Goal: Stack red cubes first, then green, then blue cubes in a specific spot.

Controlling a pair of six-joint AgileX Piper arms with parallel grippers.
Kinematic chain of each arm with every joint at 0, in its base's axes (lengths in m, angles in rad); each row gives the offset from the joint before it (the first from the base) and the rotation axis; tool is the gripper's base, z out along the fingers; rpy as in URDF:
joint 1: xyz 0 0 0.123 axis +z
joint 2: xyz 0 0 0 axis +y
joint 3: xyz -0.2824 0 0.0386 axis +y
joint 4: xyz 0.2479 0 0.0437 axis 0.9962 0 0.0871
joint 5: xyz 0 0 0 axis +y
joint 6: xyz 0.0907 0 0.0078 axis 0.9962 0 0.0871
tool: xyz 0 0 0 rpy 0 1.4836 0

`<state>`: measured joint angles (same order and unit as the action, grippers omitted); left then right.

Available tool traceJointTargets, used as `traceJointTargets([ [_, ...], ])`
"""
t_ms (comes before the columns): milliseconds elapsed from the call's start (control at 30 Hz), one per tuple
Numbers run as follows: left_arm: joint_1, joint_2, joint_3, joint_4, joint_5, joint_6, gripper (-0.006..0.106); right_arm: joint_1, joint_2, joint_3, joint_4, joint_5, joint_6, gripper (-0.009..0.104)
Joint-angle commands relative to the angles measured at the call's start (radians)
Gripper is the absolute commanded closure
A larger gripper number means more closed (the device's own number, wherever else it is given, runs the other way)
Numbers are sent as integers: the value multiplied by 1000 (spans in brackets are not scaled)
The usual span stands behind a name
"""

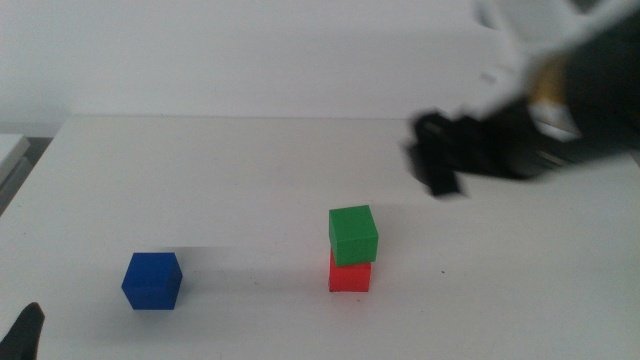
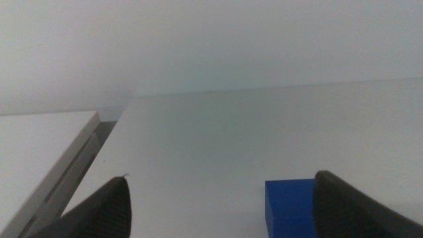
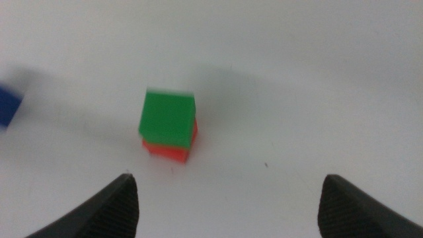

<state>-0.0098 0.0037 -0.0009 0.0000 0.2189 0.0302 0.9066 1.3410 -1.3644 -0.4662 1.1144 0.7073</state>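
The green cube [image 1: 353, 233] sits on top of the red cube [image 1: 350, 274] near the table's middle front, slightly twisted on it. The same stack shows in the right wrist view as green cube [image 3: 168, 119] over red cube [image 3: 170, 148]. My right gripper [image 1: 437, 163] hovers above and to the right of the stack, blurred; in its wrist view its jaws stand wide open and empty [image 3: 228, 201]. The blue cube [image 1: 152, 281] rests alone at front left. My left gripper [image 2: 221, 205] is open, low at the bottom left corner, with the blue cube [image 2: 289, 206] just ahead.
A faint small dark mark [image 1: 444, 270] lies on the white tabletop [image 1: 250, 170] to the right of the stack. A pale raised board [image 2: 39, 149] lies beyond the table's left edge.
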Motion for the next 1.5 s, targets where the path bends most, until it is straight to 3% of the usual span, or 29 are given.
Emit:
traceJointTargets([
  [0,-1,-4,1,0,-14,-4,7,-1,-138,118,19,-45,-79,16],
  [200,-1,-4,1,0,-14,-4,7,-1,-517,354,193,-164,-281,16],
  [300,-1,-4,1,0,-14,-4,7,-1,-654,405,244,-159,-375,16],
  [833,-1,-4,1,0,-14,-3,7,-1,-766,429,240,-146,-420,16],
  [900,-1,-4,1,59,-16,-1,7,-1,-766,429,240,-146,-420,16],
  [1033,-1,-4,1,97,-17,-4,7,-1,-766,429,240,-146,-420,16],
  [1100,-1,-4,1,91,-17,-4,7,-1,-766,429,240,-146,-420,16],
  [1167,-1,47,-41,32,-1,-4,7,-1,-766,429,240,-146,-420,16],
  [1233,-3,169,-152,-47,88,-2,7,-1,-766,429,240,-146,-420,16],
  [1333,-3,421,-403,-128,410,-1,7,-1,-766,429,240,-146,-420,16],
  [1467,-1,738,-715,-165,824,-3,7,-1,-766,429,240,-146,-420,16],
])
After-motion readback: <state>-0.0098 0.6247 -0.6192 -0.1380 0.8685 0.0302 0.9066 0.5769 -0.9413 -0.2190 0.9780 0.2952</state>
